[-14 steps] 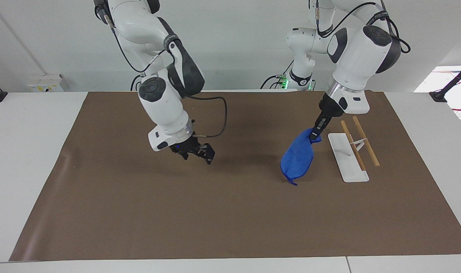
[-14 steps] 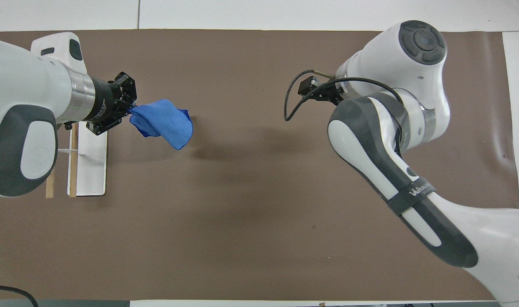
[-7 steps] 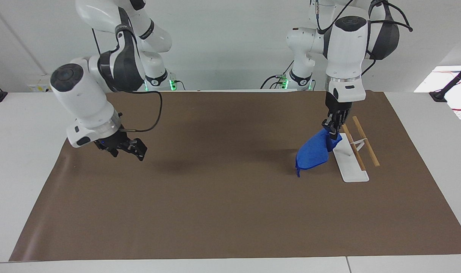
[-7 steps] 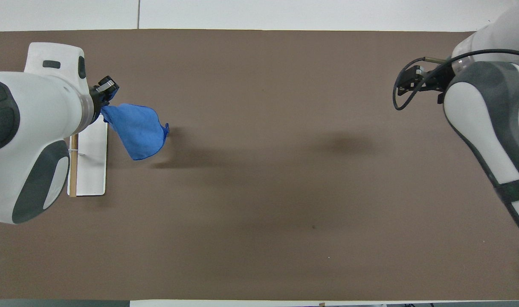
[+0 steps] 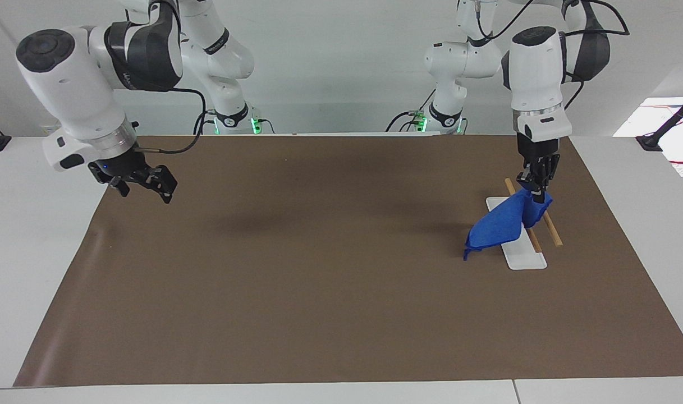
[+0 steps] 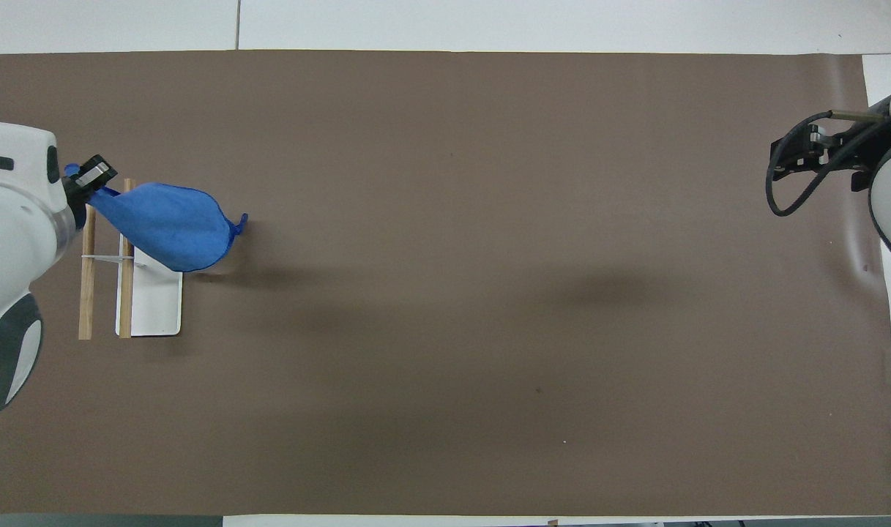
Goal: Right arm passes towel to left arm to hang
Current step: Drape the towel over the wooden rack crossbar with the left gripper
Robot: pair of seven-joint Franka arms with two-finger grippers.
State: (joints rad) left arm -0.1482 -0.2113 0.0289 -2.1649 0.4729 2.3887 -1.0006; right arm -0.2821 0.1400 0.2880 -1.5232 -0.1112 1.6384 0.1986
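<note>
Your left gripper (image 5: 535,188) has carried the towel (image 5: 501,224), pinched by 1 corner, over the rack (image 5: 529,216); the right gripper (image 5: 145,182), fingers spread and empty, has withdrawn over the mat (image 5: 319,280) edge at the right arm's end. You're at the hanging step: next, I judge, lower and drape it across the 2 wooden rails (image 6: 88,271).

The towel (image 5: 501,224) covers the middle of the rack's wooden rails (image 5: 548,223) and part of its white base (image 5: 525,256). In the overhead view the right arm (image 6: 811,150) is mostly cut off at the edge, but its gripper is in view.
</note>
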